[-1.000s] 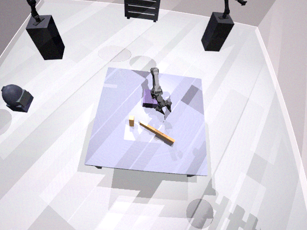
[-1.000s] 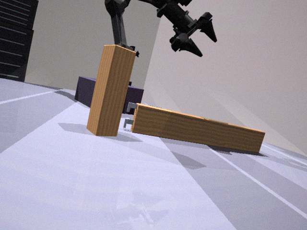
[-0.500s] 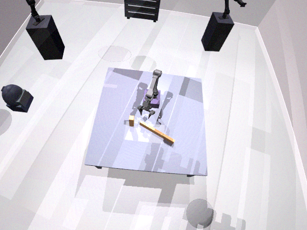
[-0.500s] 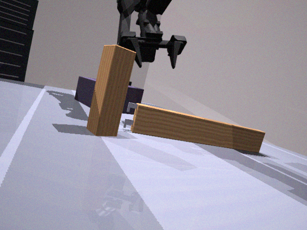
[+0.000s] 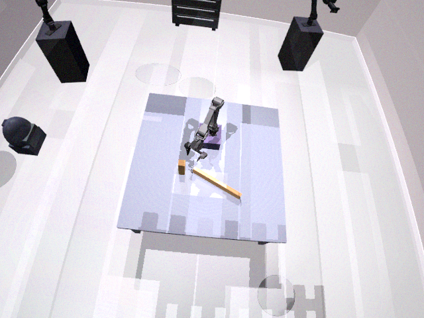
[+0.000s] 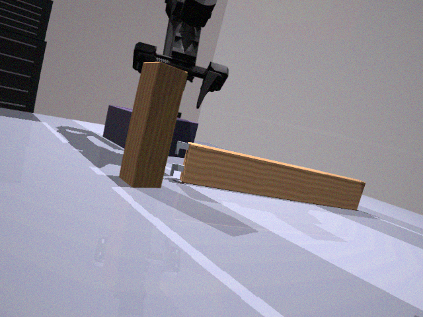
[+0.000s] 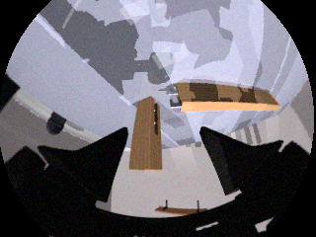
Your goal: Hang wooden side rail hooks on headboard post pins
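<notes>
The wooden headboard post (image 5: 181, 167) (image 6: 150, 129) (image 7: 143, 135) stands upright on the table (image 5: 154, 205) (image 6: 68, 255). Its dark slot (image 7: 156, 118) shows in the wrist view, on the side towards the rail; the pins are too small to make out. The wooden side rail (image 5: 217, 183) (image 6: 273, 177) (image 7: 227, 105) lies on the table on its narrow edge. Its upper steel hook (image 6: 182, 146) and lower steel hook (image 6: 175, 168) stick out towards the post, apart from it. My gripper (image 5: 193, 157) (image 7: 165, 130) is open and empty, raised behind the post and the rail's hooked end.
The arm stands on a purple block (image 5: 212, 142) (image 6: 115, 126) behind the post and rail. Off the table are two black pedestals (image 5: 65, 54) (image 5: 299, 44) with arms, a dark drawer cabinet (image 5: 195, 13) (image 6: 16, 68) and a dark helmet-like object (image 5: 16, 131).
</notes>
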Robot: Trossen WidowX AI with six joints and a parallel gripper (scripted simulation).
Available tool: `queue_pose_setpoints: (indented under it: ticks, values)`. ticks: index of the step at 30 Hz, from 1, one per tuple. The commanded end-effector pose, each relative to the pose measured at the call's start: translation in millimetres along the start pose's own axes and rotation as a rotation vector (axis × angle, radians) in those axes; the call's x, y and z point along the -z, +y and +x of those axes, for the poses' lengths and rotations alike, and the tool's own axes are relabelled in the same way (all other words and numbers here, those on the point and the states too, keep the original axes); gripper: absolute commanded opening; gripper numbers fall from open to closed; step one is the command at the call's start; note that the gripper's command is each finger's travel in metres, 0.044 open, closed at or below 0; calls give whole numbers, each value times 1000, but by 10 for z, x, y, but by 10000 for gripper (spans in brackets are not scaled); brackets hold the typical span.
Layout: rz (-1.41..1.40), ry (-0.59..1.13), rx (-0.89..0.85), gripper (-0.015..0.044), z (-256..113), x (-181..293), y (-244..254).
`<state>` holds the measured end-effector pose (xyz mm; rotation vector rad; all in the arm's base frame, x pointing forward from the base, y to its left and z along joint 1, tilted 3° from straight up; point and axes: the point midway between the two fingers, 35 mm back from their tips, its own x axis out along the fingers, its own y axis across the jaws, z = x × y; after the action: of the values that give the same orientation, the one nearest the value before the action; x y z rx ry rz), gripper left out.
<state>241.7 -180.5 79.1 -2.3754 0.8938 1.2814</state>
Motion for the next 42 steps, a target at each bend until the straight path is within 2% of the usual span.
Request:
queue_pose_setpoints:
  ticks: [1, 14, 27, 33, 42]
  values:
    - [-5, -5, -10, 440, 15, -14, 22]
    - [46, -1, -18, 440, 23, -13, 16]
    - [1055, 169, -125, 440, 151, -15, -68]
    - [1526, 302, -105, 440, 178, -15, -112]
    - [1926, 422, -12, 440, 183, 6, -192]
